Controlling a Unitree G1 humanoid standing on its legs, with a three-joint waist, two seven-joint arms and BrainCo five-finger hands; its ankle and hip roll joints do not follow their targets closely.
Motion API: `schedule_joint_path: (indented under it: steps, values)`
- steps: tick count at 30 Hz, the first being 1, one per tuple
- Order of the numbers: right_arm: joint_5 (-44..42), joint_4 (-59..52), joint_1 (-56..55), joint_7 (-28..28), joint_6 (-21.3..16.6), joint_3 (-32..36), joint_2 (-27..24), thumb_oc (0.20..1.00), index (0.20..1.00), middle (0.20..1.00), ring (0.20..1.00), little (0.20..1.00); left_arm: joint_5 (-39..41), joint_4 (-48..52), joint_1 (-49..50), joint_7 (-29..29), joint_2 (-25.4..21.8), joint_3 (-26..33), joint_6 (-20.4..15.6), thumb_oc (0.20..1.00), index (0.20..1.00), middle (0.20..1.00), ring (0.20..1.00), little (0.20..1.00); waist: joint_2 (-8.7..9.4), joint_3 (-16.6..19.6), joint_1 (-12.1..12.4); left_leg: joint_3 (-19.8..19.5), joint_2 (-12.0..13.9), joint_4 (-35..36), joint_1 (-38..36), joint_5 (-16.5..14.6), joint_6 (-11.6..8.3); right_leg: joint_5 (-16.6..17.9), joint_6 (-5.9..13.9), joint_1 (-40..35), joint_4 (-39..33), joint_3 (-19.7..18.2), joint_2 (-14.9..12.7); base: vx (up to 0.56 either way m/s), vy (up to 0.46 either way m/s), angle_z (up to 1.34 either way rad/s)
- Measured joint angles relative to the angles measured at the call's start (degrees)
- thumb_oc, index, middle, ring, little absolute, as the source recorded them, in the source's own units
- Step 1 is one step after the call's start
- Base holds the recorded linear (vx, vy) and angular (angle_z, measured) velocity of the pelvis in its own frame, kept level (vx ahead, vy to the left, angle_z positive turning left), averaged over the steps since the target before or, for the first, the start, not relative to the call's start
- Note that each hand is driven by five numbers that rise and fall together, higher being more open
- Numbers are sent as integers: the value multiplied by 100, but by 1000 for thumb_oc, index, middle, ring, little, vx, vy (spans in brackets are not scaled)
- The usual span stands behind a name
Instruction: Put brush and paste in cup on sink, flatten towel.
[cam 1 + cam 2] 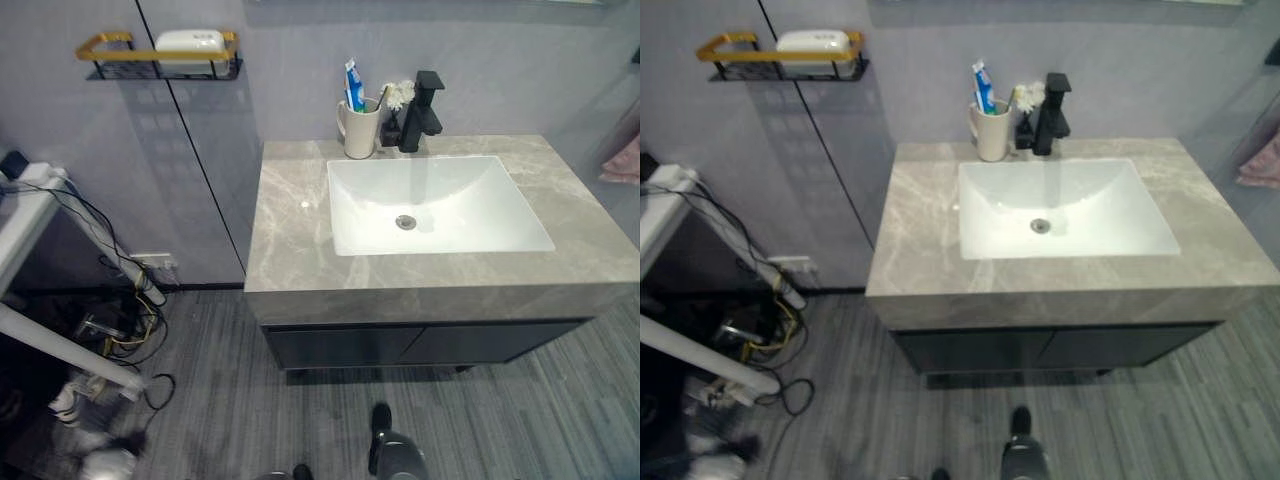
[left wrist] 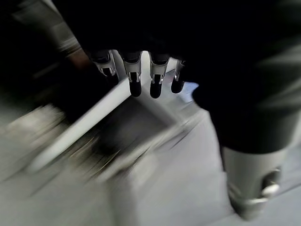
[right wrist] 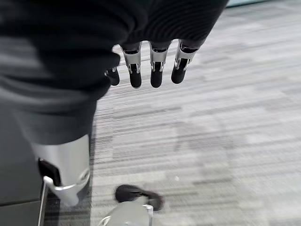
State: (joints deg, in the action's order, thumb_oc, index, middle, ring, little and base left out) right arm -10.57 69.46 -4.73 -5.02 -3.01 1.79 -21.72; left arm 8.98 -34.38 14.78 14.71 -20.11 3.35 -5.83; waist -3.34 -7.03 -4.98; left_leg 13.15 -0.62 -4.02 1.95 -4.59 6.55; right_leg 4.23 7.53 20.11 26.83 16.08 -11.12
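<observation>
From the left eye view, the cream ceramic cup [image 1: 360, 129] stands on the grey marble-patterned surface [image 1: 290, 230] at the back left corner of the white rectangular basin [image 1: 437, 203], just beside the black tap [image 1: 423, 112]; a blue-and-white paste tube [image 1: 353, 86] and what looks like a brush [image 1: 381, 97] already stand upright in it, so I judge that part done. A pink towel [image 1: 624, 160] hangs at the far right edge, well apart from the cup, and flattening it seems the step left. The right eye view gives the same layout, with a gold-railed wall shelf [image 1: 780, 56] holding a white object at upper left. In the left wrist view the left hand [image 2: 141, 75] hangs with fingers released and straight, holding nothing. In the right wrist view the right hand [image 3: 155, 68] hangs likewise, fingers loose over the grey plank floor [image 3: 225, 122]. To do it well, the robot should turn toward the towel first, then spread it with flat fingers from the middle outward.
</observation>
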Motion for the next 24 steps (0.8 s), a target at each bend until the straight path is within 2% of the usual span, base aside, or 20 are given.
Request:
schedule_joint_path:
  steps: [1,3,5,6,7,9,10,11,12,13,14,15,16,18,19,20,21,22,23,24]
  values:
    - [-82,-172,123,41,37,79,19,1000,1000,1000,1000,1000,70,-522,-40,-380,35,-594,357,1000,1000,1000,1000,1000,-67,67,4,275,20,378,-84,243,-26,-311,9,-141,392,301,92,-119,13,-95]
    - [-300,-342,337,47,-40,87,164,1000,1000,1000,1000,1000,466,-621,73,-781,324,-930,497,1000,1000,1000,1000,1000,27,126,75,803,-13,503,-71,302,-78,-876,-10,-648,323,577,78,-86,12,-124]
    - [-503,-352,519,55,-58,69,309,1000,1000,1000,1000,1000,515,-844,-9,-986,428,-1322,520,1000,1000,1000,1000,1000,6,159,166,1179,-9,589,-58,308,-141,-1139,2,-992,226,735,32,-163,-23,-135]
    - [-604,-386,681,55,-56,-65,414,1000,1000,1000,1000,1000,515,-976,-76,-1112,615,-1516,516,1000,1000,1000,1000,1000,-24,245,79,1701,87,588,20,380,-140,-1275,49,-1237,169,960,63,-218,-52,-234]
    - [-675,-395,851,55,-52,-426,509,1000,1000,1000,1000,1000,476,-1261,-219,-1180,645,-1876,553,1000,1000,1000,1000,1000,-93,382,261,2313,214,715,20,405,-245,-1377,27,-1337,137,1347,13,-123,-83,-264]
    - [-676,-616,849,53,-77,-549,650,1000,1000,1000,1000,1000,371,-1171,-252,-1274,612,-1912,549,1000,1000,1000,1000,1000,-36,473,407,2731,250,662,74,404,-290,-1488,175,-1668,-263,1762,-230,-74,-163,-229]
    - [-672,-953,623,18,-31,-607,739,1000,1000,1000,1000,1000,337,-1198,-504,-1259,530,-1888,532,1000,1000,1000,1000,1000,111,566,305,3303,348,473,151,351,-576,-1547,258,-1886,-880,1978,-362,-31,-220,-197]
    - [-665,-1183,512,25,-39,-691,767,1000,1000,1000,1000,1000,312,-1204,-639,-1278,481,-1846,493,1000,1000,1000,1000,1000,177,556,347,3439,402,377,158,317,-742,-1444,38,-1846,-1222,2071,-358,8,-231,-195]
    - [-662,-1399,405,20,-73,-838,739,1000,1000,1000,1000,1000,218,-1298,-740,-1283,468,-1790,510,1000,1000,1000,1000,1000,177,555,170,3345,553,130,262,290,-770,-1341,-127,-1818,-1406,2007,-211,13,-172,-188]
    - [-583,-1991,98,27,-58,-997,663,1000,1000,1000,1000,1000,34,-1419,-879,-1285,358,-1861,504,1000,1000,1000,1000,1000,284,617,33,3241,719,-391,337,178,-1007,-1374,-261,-1723,-1436,1865,-231,44,-255,-191]
    - [-453,-2209,-123,32,-100,-1100,507,1000,1000,1000,1000,1000,-114,-1564,-965,-1300,371,-1855,486,1000,1000,1000,1000,1000,326,685,25,2969,833,-799,296,-11,-805,-1182,-200,-1716,-1593,1716,-146,32,-274,-182]
    - [-383,-2534,-381,29,-53,-1086,342,1000,1000,1000,1000,1000,-161,-1478,-1042,-1308,437,-1797,505,1000,1000,1000,1000,1000,244,711,-109,2740,930,-712,198,45,-988,-1231,-225,-1638,-1572,1620,-22,50,-443,-153]
    - [-262,-2930,-669,18,-76,-960,155,1000,1000,1000,1000,1000,-237,-1379,-1166,-1309,446,-1742,465,1000,1000,1000,1000,1000,169,731,-228,2666,1046,-486,85,-23,-846,-1179,-338,-1552,-1560,1536,189,55,-417,-107]
    - [-170,-3190,-937,-4,-34,-790,151,1000,1000,1000,1000,1000,-295,-1391,-1422,-1290,321,-1793,455,1000,1000,1000,1000,1000,413,684,-374,2829,1335,-1075,148,200,-943,-1216,-505,-1419,-1500,1136,370,92,-343,-113]
    - [-141,-3399,-1020,-6,-31,-732,114,1000,1000,1000,1000,1000,-313,-1372,-1439,-1276,287,-1726,465,1000,1000,1000,1000,1000,531,679,-369,2577,1614,-1543,199,235,-1013,-1144,-604,-1407,-1624,850,565,47,-148,-142]
    - [-129,-3468,-1020,-6,-51,-734,84,1000,1000,1000,1000,1000,-313,-1362,-1455,-1257,269,-1728,459,1000,1000,1000,1000,1000,584,670,-308,2320,1691,-1761,199,266,-1024,-1066,-773,-1415,-1698,618,652,-68,-79,-189]
    - [-60,-3504,-939,-14,-72,-798,-7,1000,1000,1000,1000,1000,-314,-1419,-1416,-1230,296,-1766,461,1000,1000,1000,1000,1000,583,648,-216,1633,1831,-2237,331,344,-1085,-904,-1012,-1530,-1879,240,855,-33,-5,-185]
    - [30,-3508,-809,-13,-78,-898,-175,1000,1000,1000,1000,1000,-308,-1422,-1417,-1149,388,-1778,437,1000,1000,1000,1000,1000,622,587,-202,589,1744,-2790,606,462,-1306,-748,-1149,-1617,-2083,-223,1025,15,1,-193]
    - [60,-3466,-657,-14,-78,-1044,-276,1000,1000,1000,1000,1000,-306,-1400,-1420,-1099,446,-1776,416,1000,1000,1000,1000,1000,569,523,-42,-107,1429,-2876,657,380,-1347,-671,-1147,-1581,-2104,-392,982,121,11,-183]
    - [78,-3484,-471,-12,-82,-1088,-365,1000,1000,1000,1000,1000,-264,-1389,-1454,-1063,539,-1768,350,1000,1000,1000,1000,1000,562,401,8,-646,1041,-2615,732,140,-1473,-537,-1027,-1617,-2317,-838,1050,88,-15,-154]
